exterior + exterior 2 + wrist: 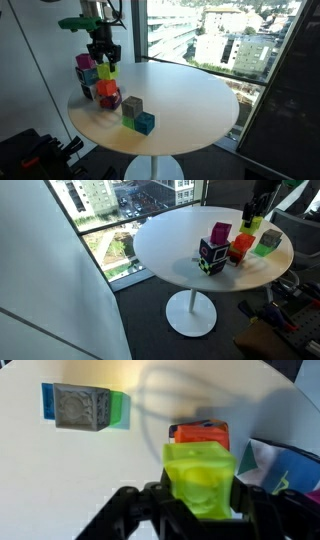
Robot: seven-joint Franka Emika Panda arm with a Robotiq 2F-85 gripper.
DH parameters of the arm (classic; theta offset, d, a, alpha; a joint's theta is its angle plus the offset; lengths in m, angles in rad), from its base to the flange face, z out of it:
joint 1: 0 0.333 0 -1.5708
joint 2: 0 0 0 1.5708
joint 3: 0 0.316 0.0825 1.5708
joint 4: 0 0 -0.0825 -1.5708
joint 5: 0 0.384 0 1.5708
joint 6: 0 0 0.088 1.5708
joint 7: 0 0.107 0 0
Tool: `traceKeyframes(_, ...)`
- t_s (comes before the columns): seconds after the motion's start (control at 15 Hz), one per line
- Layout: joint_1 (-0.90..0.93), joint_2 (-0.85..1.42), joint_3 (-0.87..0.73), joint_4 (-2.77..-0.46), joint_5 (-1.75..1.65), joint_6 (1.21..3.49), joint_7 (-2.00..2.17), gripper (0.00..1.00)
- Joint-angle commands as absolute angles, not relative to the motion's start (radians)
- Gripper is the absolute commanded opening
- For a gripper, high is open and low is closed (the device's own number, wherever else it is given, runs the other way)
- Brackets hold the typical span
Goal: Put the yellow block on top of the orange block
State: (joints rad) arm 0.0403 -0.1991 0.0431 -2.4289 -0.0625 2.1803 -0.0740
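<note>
My gripper [203, 500] is shut on the lime-yellow block [203, 478], which fills the space between the black jaws in the wrist view. The orange block [200, 433] sits on a maroon block right beyond it and is partly covered by it. In both exterior views the gripper [103, 52] [255, 205] holds the yellow block [105, 70] [252, 222] just above the orange block [105, 90] [241, 247]. I cannot tell whether the two blocks touch.
The round white table [190, 100] holds other cubes close by: pink [85, 62], teal [90, 75], maroon [110, 102], a grey patterned cube [82, 406] on green and blue ones [145, 123]. A window is behind the table.
</note>
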Motion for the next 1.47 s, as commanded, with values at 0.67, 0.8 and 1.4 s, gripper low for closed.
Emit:
traceKeyframes(0.67,0.052,-0.207,0.056,-2.444,-0.015,2.194,-0.034,0.25)
traceKeyframes(0.8,0.052,-0.207,0.056,-2.447,-0.017,2.194,-0.033,0.25)
traceKeyframes(1.4,0.051,-0.208,0.057,-2.458,-0.023,2.197,-0.033,0.25)
